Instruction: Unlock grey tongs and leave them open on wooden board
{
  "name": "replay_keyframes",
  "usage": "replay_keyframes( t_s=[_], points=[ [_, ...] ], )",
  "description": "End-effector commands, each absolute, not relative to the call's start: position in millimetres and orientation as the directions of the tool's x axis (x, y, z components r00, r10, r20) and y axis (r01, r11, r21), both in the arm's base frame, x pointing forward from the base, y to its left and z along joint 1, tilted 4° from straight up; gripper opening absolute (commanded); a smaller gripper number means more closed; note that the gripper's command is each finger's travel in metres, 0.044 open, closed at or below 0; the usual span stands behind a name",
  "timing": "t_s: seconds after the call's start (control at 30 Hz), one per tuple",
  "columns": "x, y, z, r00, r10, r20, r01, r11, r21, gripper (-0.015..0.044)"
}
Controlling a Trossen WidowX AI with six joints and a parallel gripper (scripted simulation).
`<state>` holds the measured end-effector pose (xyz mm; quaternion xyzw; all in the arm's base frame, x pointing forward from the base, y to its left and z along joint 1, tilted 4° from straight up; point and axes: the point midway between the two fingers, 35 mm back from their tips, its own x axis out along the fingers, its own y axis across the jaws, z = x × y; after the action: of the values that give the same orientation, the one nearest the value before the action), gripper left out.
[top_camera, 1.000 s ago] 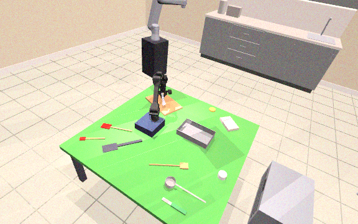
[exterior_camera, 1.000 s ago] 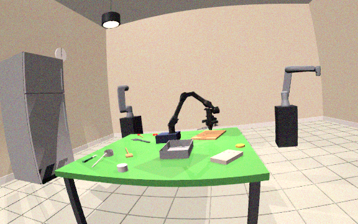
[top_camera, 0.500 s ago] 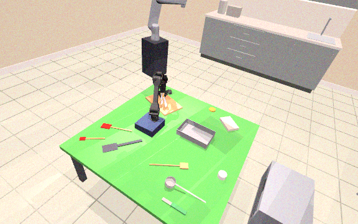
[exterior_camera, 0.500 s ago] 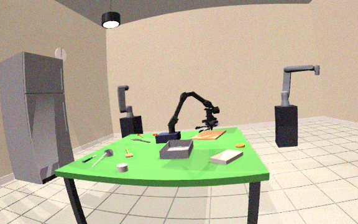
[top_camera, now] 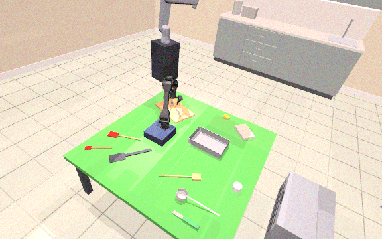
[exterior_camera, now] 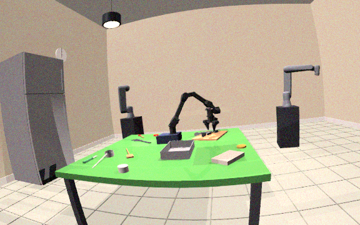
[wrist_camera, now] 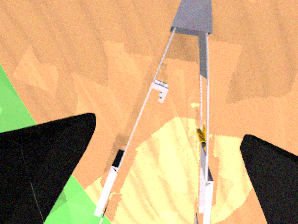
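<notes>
My gripper (top_camera: 176, 100) (exterior_camera: 210, 127) (wrist_camera: 169, 131) was opened nearly to the full and had nothing in its hold, its fingers pointing down. Between them, in the wrist view, I saw the grey tongs (top_camera: 178, 111) (exterior_camera: 202, 134) (wrist_camera: 193, 19) lying on the wooden board (top_camera: 186, 117) (exterior_camera: 220, 135) (wrist_camera: 65, 30), their two arms spread apart from the hinge. The roasting tin (top_camera: 208, 152) (exterior_camera: 177, 154) stood well apart from them.

The table (top_camera: 211, 186) (exterior_camera: 167, 179) has a green top. With the roasting tin (top_camera: 225, 149) (exterior_camera: 177, 155) as landmark: the wooden board (top_camera: 190, 115) (exterior_camera: 202, 138) lies toward the far side, the dark blue base block (top_camera: 160, 137) (exterior_camera: 161, 139) stands beside it, and the pinkish block (top_camera: 244, 131) (exterior_camera: 227, 157) lies on the side opposite to the base block. The yellow-handled spatula (top_camera: 178, 176) (exterior_camera: 128, 152) is nearer to the table's front edge in the top view.
</notes>
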<state>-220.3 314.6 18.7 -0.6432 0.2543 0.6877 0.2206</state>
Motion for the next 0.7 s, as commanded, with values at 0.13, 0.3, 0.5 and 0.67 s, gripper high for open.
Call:
replay_keyframes(
  t_s=[0.13, 0.3, 0.5, 0.67],
  points=[
    [-281, 250, 75, -0.079, -0.022, -0.997, -0.627, -0.776, 0.067, 0.0440],
    [-305, 204, 107, -0.080, -0.026, -0.996, -0.629, -0.775, 0.071, 0.0440],
    [-304, 204, 109, -0.081, -0.025, -0.996, -0.628, -0.775, 0.071, 0.0440],
    [-299, 206, 146, -0.091, -0.023, -0.996, -0.616, -0.784, 0.075, 0.0440]
  ],
)
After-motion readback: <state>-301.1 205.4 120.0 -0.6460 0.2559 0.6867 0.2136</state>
